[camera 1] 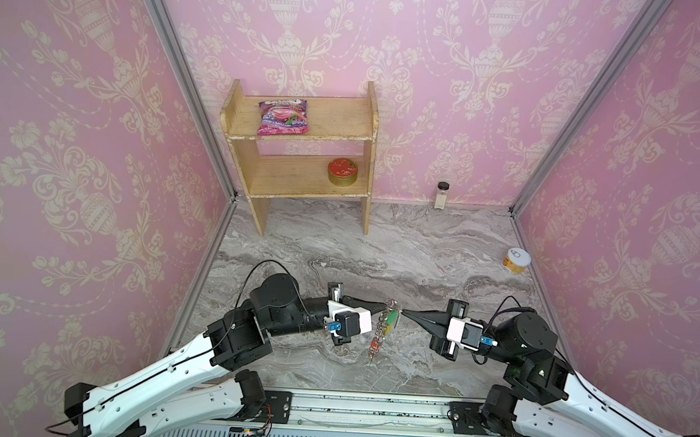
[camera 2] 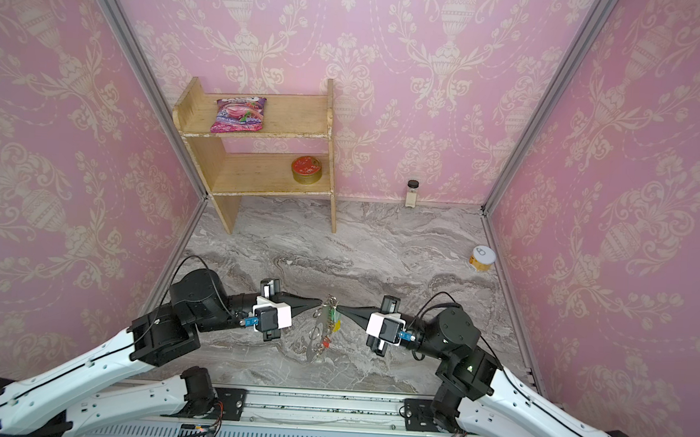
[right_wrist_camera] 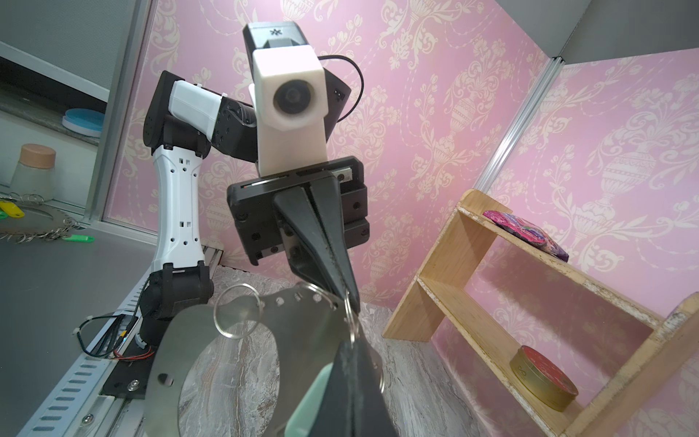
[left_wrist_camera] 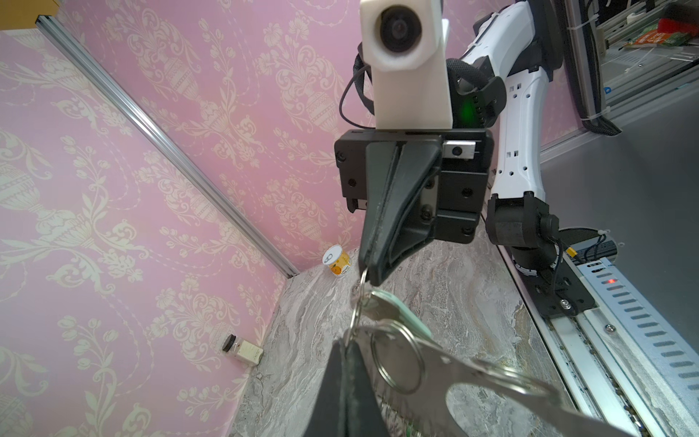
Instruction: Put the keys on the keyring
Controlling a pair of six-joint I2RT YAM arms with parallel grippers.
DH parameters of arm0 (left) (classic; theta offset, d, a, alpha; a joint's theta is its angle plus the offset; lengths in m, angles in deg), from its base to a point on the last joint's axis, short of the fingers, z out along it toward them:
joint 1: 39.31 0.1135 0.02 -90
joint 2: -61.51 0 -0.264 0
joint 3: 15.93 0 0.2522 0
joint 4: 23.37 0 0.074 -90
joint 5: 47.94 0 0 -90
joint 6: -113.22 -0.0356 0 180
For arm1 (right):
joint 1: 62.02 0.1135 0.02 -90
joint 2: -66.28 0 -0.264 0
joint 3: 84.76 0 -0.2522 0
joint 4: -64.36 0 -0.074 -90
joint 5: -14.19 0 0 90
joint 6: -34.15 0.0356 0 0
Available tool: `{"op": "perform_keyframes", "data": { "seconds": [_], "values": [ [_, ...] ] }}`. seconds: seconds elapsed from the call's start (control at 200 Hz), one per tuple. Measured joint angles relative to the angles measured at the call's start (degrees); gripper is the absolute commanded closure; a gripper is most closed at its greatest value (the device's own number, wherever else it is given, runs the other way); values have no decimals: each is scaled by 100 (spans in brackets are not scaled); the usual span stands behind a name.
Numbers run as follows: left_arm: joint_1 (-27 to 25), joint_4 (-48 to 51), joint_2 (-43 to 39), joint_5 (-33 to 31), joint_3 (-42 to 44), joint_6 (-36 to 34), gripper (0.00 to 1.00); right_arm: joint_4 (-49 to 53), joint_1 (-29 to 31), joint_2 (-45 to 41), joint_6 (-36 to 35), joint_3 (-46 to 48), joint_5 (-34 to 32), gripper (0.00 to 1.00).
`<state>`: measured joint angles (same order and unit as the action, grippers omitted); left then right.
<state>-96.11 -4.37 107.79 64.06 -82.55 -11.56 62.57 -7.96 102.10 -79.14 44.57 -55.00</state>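
Observation:
The keyring, a flat grey metal hoop with small loops and coloured tags, hangs edge-up above the marble table between both arms. My left gripper is shut on its upper rim. Tip to tip with it, my right gripper is shut on a thin split ring. The keys and their mint-green tag hang from that ring, which reaches across to the left jaws.
A wooden shelf stands at the back left with a snack bag and a red tin. A spice jar stands at the back wall, a small can by the right wall.

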Motion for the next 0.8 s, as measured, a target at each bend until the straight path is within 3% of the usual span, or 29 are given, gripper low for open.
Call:
{"op": "perform_keyframes", "data": {
  "seconds": [0.796],
  "values": [
    [2, 17, 42, 20, 0, 127, 100, -240, -11, 116, 85, 0, 52, 100]
  ]
}}
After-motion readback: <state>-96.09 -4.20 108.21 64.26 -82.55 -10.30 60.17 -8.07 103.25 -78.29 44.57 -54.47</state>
